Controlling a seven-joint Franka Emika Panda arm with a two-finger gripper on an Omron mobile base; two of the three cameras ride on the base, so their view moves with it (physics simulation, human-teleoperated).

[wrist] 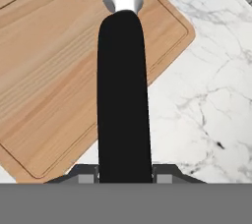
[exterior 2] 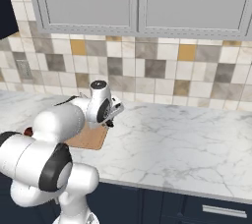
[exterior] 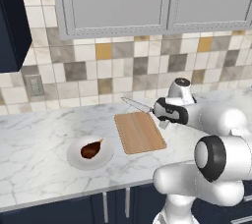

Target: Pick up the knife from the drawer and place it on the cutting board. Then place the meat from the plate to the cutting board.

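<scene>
Both base views share cutting board (exterior: 140,132); hand view close.

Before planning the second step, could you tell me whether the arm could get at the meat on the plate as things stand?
Probably not yet: the gripper is shut on the knife above the cutting board. The meat lies uncovered on the plate beside it, with nothing above it.

Hand (exterior: 158,111) holds knife (exterior: 136,104) above cutting board (exterior: 140,132) — meat (exterior: 91,149) on plate (exterior: 78,161).
</scene>
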